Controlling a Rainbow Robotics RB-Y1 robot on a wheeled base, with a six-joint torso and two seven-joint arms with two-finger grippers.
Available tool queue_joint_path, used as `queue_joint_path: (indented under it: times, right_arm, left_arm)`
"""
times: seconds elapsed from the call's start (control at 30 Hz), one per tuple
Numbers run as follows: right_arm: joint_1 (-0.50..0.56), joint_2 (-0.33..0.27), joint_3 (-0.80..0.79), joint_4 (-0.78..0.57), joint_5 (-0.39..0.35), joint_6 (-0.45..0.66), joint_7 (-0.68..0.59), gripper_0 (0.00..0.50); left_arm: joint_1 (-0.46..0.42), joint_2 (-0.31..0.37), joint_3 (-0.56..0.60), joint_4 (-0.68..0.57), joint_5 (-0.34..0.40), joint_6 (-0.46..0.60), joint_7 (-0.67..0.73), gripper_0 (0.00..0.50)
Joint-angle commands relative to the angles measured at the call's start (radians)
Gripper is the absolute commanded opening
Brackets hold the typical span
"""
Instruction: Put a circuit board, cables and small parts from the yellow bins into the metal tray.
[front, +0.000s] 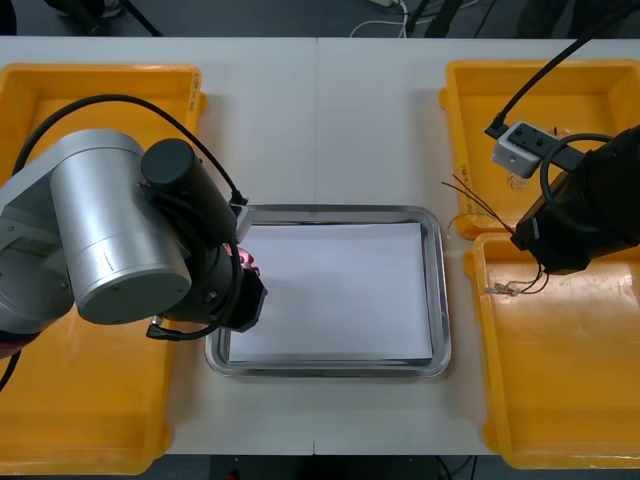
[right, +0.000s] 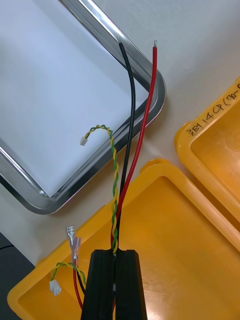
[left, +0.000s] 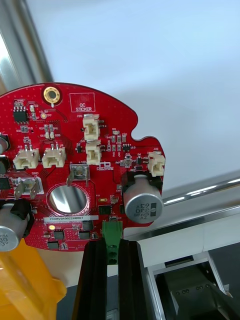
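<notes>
Black left pincer (left: 112, 246) at tray (front: 441, 300) — right (right: 117, 253), bin (front: 570, 400)

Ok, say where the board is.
The board is in the left jaws at the tray's left edge, front view; right jaws hold cables over a right bin.
</notes>
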Motion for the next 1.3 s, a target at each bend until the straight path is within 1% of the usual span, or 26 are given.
queue_joint_path:
  times: [0.03, 0.13, 0.37, 0.57, 0.7, 0.97, 1.03, 1.13, 1.23, 1.3]
  right_arm:
    - [-0.033, 0.007, 0.007, -0.028, -0.010, 0.004, 0.048, 0.000]
    - [-0.033, 0.007, 0.008, -0.028, -0.012, 0.004, 0.056, 0.000]
    - [-0.033, 0.007, 0.007, -0.028, 0.013, 0.004, 0.082, 0.000]
    - [-0.033, 0.007, 0.007, -0.028, 0.026, 0.004, 0.107, 0.000]
    - [-0.033, 0.007, 0.008, -0.028, 0.036, 0.004, 0.122, 0.000]
    - [-0.033, 0.012, 0.008, -0.028, 0.060, 0.004, 0.145, 0.000]
    - [-0.033, 0.017, 0.008, -0.028, 0.069, 0.004, 0.151, 0.000]
    - [-0.033, 0.024, 0.008, -0.028, 0.082, 0.004, 0.159, 0.000]
    - [-0.033, 0.029, 0.007, -0.028, 0.091, 0.004, 0.163, 0.000]
    - [-0.033, 0.033, 0.008, -0.028, 0.096, 0.004, 0.166, 0.000]
  left_arm:
    - [-0.041, -0.031, -0.065, -0.006, -0.033, -0.035, -0.007, 0.000]
    - [-0.041, -0.035, -0.083, -0.006, -0.045, -0.038, -0.003, 0.000]
    - [-0.036, -0.032, -0.136, -0.004, -0.071, -0.039, 0.016, 0.000]
    - [-0.009, -0.028, -0.156, -0.004, -0.092, -0.061, 0.026, 0.000]
    - [-0.006, -0.026, -0.192, -0.001, -0.123, -0.087, 0.036, 0.000]
    - [0.000, -0.022, -0.232, 0.040, -0.141, -0.164, 0.048, 0.000]
    - [0.002, -0.022, -0.255, 0.060, -0.164, -0.185, 0.051, 0.000]
    - [0.002, -0.022, -0.271, 0.085, -0.169, -0.211, 0.051, 0.000]
    - [0.005, -0.020, -0.284, 0.088, -0.180, -0.219, 0.056, 0.000]
    - [0.008, -0.017, -0.286, 0.086, -0.174, -0.228, 0.059, 0.000]
